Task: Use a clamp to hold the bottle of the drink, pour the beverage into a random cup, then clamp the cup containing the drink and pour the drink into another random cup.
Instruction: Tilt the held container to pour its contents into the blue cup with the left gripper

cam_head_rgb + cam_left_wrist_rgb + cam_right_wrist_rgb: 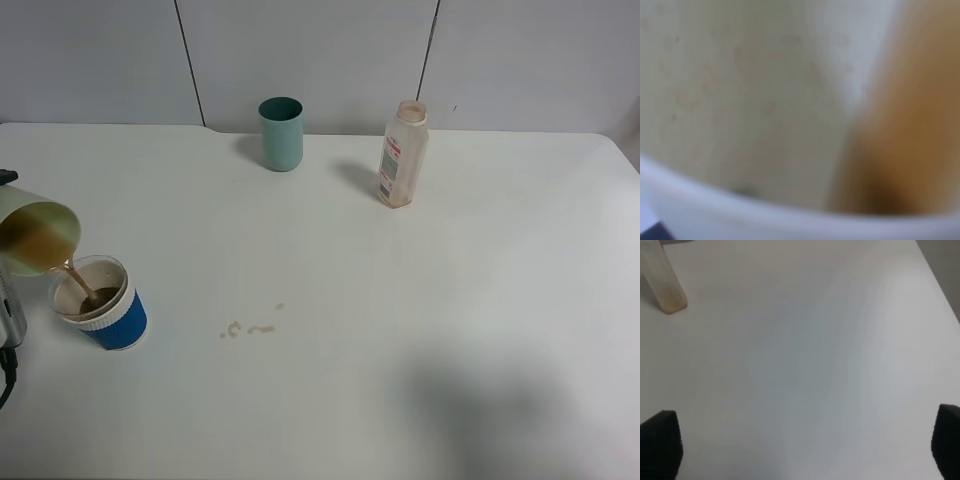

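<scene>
Pale yellow-green cup (38, 236), tipped at left edge of the exterior high frame, sends a thin brown stream of drink (78, 282) into short blue cup (104, 303) just below it on the white surface (400, 330). Small spilled drops (250, 328) lie right of the blue cup; teal tumbler (281, 133) & bottle (403, 154) stand upright at upper centre.

Left wrist view: blurred cup wall (740, 100) fills frame, brown liquid (900, 150) at right; left hand closed on the cup.

Right wrist view: right hand (805, 450), jaws wide apart w/ nothing between, over bare surface; bottle base (662, 282) upper left.
</scene>
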Robot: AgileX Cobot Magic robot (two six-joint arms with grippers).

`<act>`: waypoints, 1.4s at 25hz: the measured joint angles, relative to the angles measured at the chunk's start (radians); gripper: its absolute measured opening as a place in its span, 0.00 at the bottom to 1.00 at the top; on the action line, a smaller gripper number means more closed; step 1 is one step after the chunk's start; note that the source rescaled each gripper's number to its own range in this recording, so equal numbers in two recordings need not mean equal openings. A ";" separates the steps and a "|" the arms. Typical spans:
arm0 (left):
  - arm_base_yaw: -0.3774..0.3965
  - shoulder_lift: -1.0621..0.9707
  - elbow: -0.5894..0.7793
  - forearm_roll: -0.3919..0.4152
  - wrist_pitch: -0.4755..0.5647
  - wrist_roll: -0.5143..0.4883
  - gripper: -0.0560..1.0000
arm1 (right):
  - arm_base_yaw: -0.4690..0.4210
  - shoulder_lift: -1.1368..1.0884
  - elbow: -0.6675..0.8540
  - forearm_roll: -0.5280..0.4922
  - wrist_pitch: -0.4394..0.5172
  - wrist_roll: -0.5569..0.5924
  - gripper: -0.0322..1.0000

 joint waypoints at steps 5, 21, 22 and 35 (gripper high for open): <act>0.000 0.000 0.000 0.000 -0.004 0.013 0.06 | 0.000 0.000 0.000 0.000 0.000 0.000 1.00; 0.000 0.000 0.000 0.000 -0.047 0.059 0.06 | 0.000 0.000 0.000 0.000 0.000 0.000 1.00; 0.000 0.000 0.000 0.000 -0.056 0.065 0.06 | 0.000 0.000 0.000 0.000 0.000 0.000 1.00; 0.000 0.000 0.000 -0.005 -0.102 0.096 0.06 | 0.000 0.000 0.000 0.000 0.000 0.000 1.00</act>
